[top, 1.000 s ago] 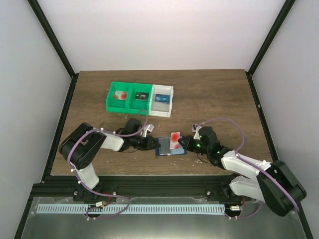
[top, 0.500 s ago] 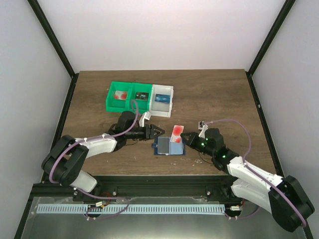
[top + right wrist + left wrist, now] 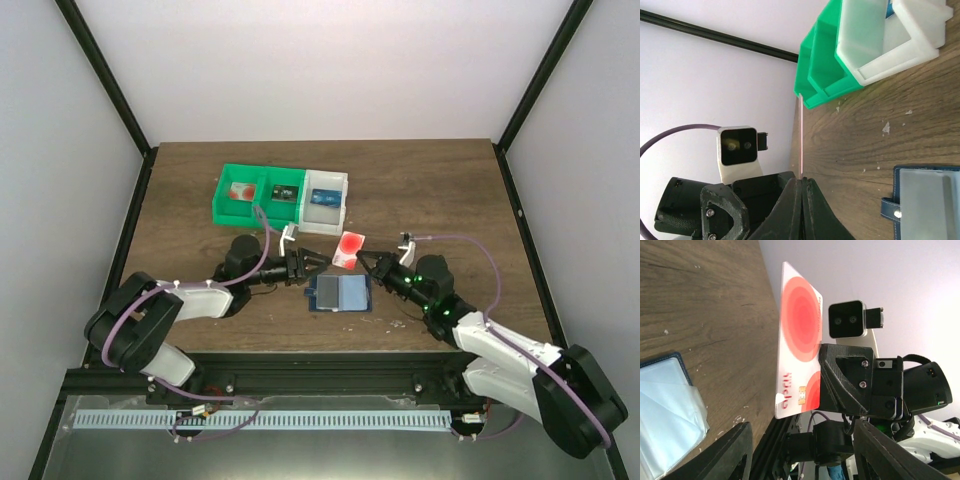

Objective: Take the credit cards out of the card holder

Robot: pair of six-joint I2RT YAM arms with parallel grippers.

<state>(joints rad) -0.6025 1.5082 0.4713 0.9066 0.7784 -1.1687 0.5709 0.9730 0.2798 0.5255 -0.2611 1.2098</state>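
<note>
The card holder (image 3: 340, 293) lies flat on the table, navy with a pale clear panel; its corner shows in the left wrist view (image 3: 665, 415) and the right wrist view (image 3: 930, 200). My right gripper (image 3: 364, 261) is shut on one credit card (image 3: 348, 248), whitish-pink with red spots, and holds it above the table just behind the holder. The card faces the left wrist camera (image 3: 800, 340) and shows edge-on in the right wrist view (image 3: 801, 140), pinched at my right gripper (image 3: 802, 181). My left gripper (image 3: 312, 265) is open and empty, pointing at the card (image 3: 800, 460).
A green two-compartment bin (image 3: 255, 195) and a white bin (image 3: 325, 200) stand at the back left, each with a card-like item inside. They show in the right wrist view, green (image 3: 825, 55) and white (image 3: 880, 40). Black frame posts border the table.
My right gripper has lifted the card off the holder and carried it back. My left gripper has let go of the holder's left edge, moved back and opened toward the card.
</note>
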